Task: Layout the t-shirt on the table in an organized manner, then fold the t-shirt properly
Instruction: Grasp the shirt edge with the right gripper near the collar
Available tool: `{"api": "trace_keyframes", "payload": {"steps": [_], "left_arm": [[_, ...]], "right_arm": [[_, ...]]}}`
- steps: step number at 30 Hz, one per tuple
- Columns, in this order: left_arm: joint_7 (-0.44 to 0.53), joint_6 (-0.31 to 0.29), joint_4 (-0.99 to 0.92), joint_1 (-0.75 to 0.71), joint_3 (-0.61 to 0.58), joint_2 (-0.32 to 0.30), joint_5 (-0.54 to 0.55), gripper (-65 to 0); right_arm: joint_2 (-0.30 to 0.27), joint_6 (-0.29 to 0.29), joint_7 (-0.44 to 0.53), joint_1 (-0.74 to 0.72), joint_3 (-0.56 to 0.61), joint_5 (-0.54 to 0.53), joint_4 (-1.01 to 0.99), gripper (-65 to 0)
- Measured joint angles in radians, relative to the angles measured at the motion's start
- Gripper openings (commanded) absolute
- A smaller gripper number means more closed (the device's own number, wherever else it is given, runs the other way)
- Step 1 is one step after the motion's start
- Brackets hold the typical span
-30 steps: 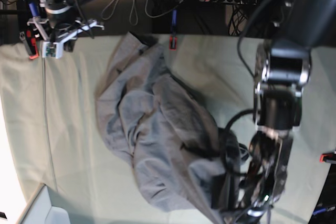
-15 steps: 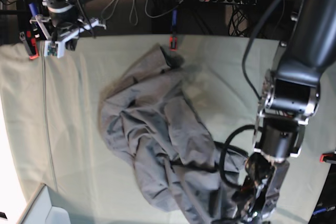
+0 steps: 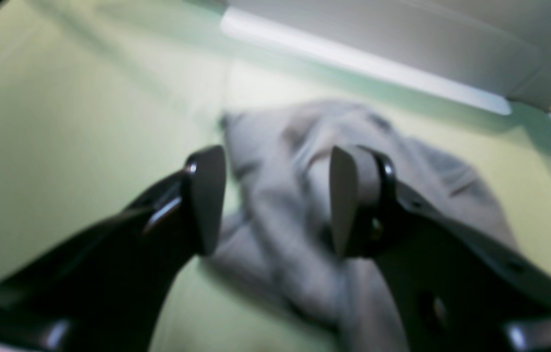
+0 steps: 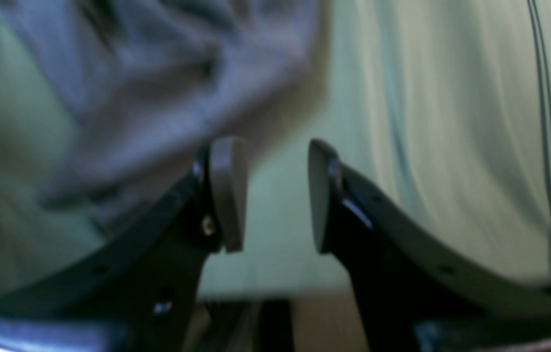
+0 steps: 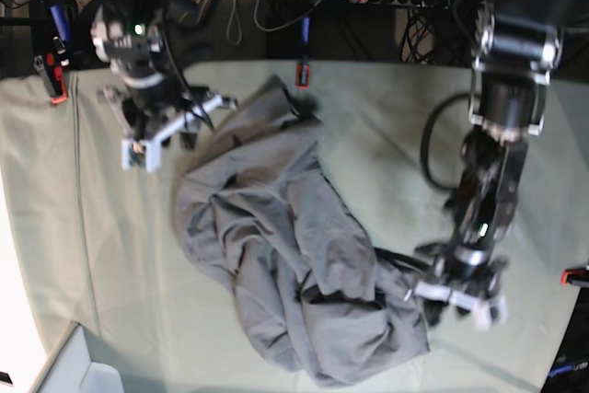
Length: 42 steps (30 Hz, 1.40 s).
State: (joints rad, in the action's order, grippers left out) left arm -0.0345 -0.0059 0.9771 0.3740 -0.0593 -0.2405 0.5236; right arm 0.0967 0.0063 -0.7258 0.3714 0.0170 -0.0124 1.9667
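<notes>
Lying crumpled in the middle of the table (image 5: 83,227), the dark grey t-shirt (image 5: 285,255) stretches from 12 o'clock down to 5 o'clock. The left gripper (image 5: 457,298) hovers just beside its 5 o'clock end, jaws spread and empty. The right gripper (image 5: 170,135) sits near its 11 o'clock edge, jaws likewise apart, holding nothing.
</notes>
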Motion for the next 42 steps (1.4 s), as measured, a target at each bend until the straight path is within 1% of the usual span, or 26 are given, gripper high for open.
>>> {"api": "trace_keyframes", "payload": {"steps": [2, 6, 11, 14, 16, 19, 25, 26, 28, 29, 30, 32, 33, 34, 37, 38, 40, 42], "left_arm": [[-0.002, 0.007, 0.053, -0.098, 0.061, -0.022, 0.003, -32.0], [-0.002, 0.012, 0.117, -0.225, 0.146, -0.059, 0.004, -32.0], [0.003, 0.002, 0.156, -0.338, 0.251, -0.058, 0.002, -32.0], [-0.003, 0.002, 0.157, -0.385, 0.297, -0.053, 0.002, -32.0], [-0.002, 0.002, 0.157, -0.412, 0.328, -0.053, 0.001, -32.0], [-0.002, 0.001, 0.158, -0.447, 0.379, -0.053, 0.001, -32.0], [0.0, 0.003, 0.158, -0.483, 0.43, -0.049, 0.005, -32.0], [0.002, 0.002, 0.158, -0.482, 0.43, -0.049, 0.005, -32.0], [0.002, 0.002, 0.158, -0.485, 0.43, -0.048, 0.005, -32.0], [0.002, 0.002, 0.161, -0.488, 0.43, -0.047, 0.005, -32.0], [0.001, 0.002, 0.169, -0.493, 0.43, -0.044, 0.005, -32.0], [0.001, 0.002, 0.182, -0.507, 0.43, -0.042, 0.005, -32.0], [0.001, 0.002, 0.189, -0.51, 0.429, -0.042, 0.005, -32.0], [0.002, 0.002, 0.192, -0.512, 0.429, -0.042, 0.005, -32.0], [0.003, 0.003, 0.2, -0.512, 0.426, -0.042, 0.005, -32.0], [0.0, 0.003, 0.2, -0.51, 0.423, -0.042, 0.005, -32.0], [-0.001, 0.003, 0.201, -0.507, 0.423, -0.042, 0.005, -32.0], [0.002, 0.004, 0.201, -0.508, 0.424, -0.042, 0.005, -32.0]], "right_arm": [[0.002, -0.002, -0.016, -0.045, 0.027, 0.002, -0.053, -42.5], [0.005, 0.0, -0.024, -0.133, 0.037, 0.002, -0.222, -42.7], [0.003, -0.002, -0.014, -0.185, 0.032, 0.0, -0.347, -42.3], [0.002, -0.002, -0.014, -0.197, 0.03, 0.004, -0.396, -42.2], [0.003, -0.002, -0.013, -0.208, 0.031, 0.003, -0.43, -40.6], [0.003, -0.002, -0.006, -0.22, 0.031, 0.005, -0.48, -40.1], [0.004, -0.002, 0.061, -0.243, 0.033, 0.003, -0.53, -40.3], [0.004, -0.002, 0.068, -0.247, 0.033, -0.017, -0.534, -40.6], [0.003, -0.002, 0.093, -0.252, 0.033, -0.056, -0.549, -43.3], [0.003, -0.002, 0.093, -0.255, 0.033, -0.078, -0.553, -46.0], [0.003, -0.002, 0.089, -0.255, 0.033, -0.098, -0.554, -50.4], [-0.004, -0.002, 0.091, -0.253, 0.035, -0.105, -0.558, -61.9], [-0.014, -0.002, 0.09, -0.249, 0.036, -0.116, -0.558, -65.0], [-0.022, -0.002, 0.089, -0.245, 0.036, -0.136, -0.555, -65.0], [-0.033, 0.0, 0.076, -0.212, 0.038, -0.13, -0.515, -65.0], [-0.045, 0.013, 0.071, -0.19, 0.038, -0.132, -0.486, -65.0], [-0.076, 0.073, 0.11, -0.129, 0.025, -0.123, -0.412, -65.0], [-0.08, 0.119, 0.129, -0.076, -0.031, -0.123, -0.321, -65.0]]}}
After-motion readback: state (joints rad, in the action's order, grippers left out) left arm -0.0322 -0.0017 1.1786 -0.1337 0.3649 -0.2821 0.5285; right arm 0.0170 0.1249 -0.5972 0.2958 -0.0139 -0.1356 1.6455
